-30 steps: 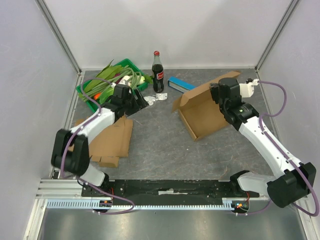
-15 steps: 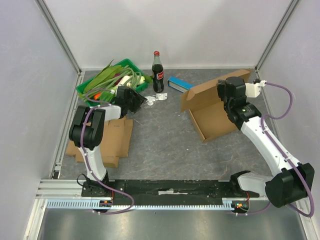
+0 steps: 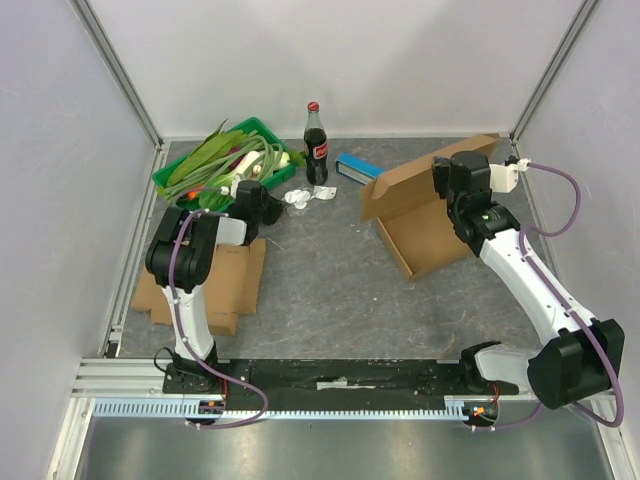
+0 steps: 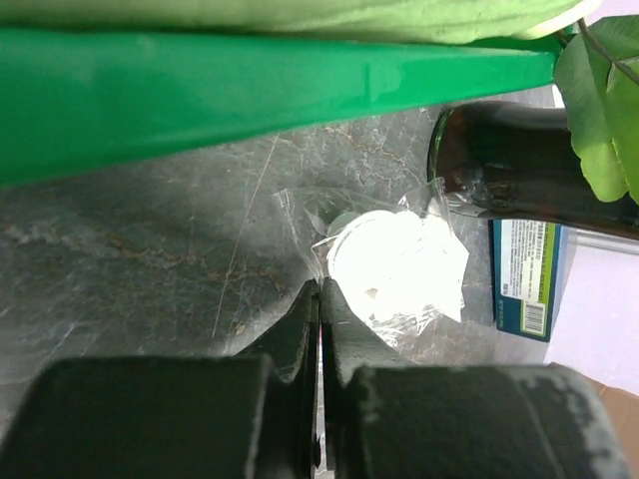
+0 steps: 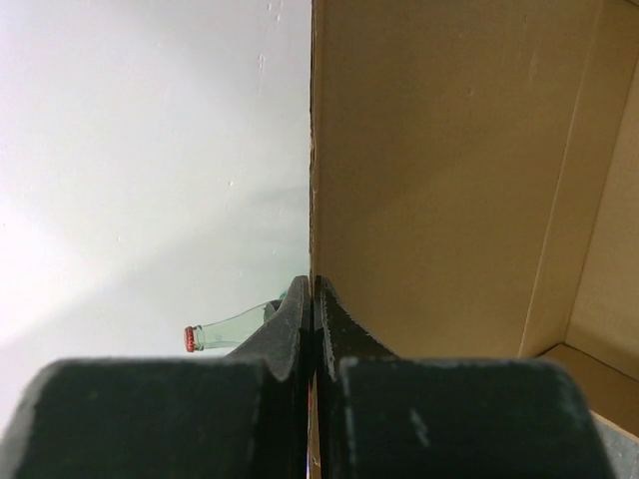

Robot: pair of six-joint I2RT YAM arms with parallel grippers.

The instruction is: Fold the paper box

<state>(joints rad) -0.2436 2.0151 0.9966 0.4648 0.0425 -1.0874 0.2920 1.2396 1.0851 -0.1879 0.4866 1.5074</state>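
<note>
At the far left of the bench [image 3: 320, 290], flat cardboard sheets [image 3: 205, 285] are lying in a loose stack under the left arm's elbow. Behind them a green tray [image 3: 172, 186] is sitting at the back, with leafy greens [image 3: 215, 150] spilling over its rim. The left pincer [image 3: 275, 208] is hanging low just right of the tray; in the left wrist view its two fingers are pressing flat against each other with only a hairline slit between them and the edge of a clear plastic wrap caught in it. Its tips are pointing at a plastic-wrapped white item [image 4: 397, 264] lying on the bench just ahead. Just beyond the wrap a cola bottle [image 3: 316, 145] is standing upright, and a blue carton [image 3: 360, 166] is lying flat to its right. Further right, the paper box [image 3: 425, 235] is resting open on the right half of the bench, its base panel flat and its long back flap [image 5: 439, 180] standing upright. The right pincer [image 3: 445, 170] is clamping the top edge of that flap; in the right wrist view the fingers are closing tightly on the thin cardboard edge, which is running straight down between them.
</note>
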